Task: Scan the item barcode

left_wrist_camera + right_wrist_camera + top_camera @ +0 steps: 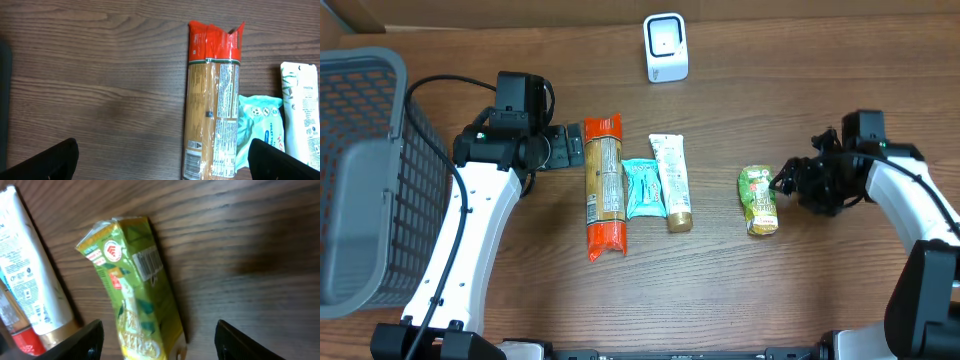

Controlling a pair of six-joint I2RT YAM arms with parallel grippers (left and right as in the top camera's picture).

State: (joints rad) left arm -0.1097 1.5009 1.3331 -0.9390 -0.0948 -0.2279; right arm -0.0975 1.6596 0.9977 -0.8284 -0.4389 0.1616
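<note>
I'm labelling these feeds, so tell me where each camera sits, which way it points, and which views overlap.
Overhead: above the table, looking straight down at scanner, basket and four items; left arm and right arm show.
Left wrist: on the left arm, looking down at pasta, wipes, tube; the open left gripper shows only its fingertips.
Right wrist: on the right arm, looking down at the pouch; the open right gripper shows fingertips at the bottom.
Shared: both wrist views show the tube.
</note>
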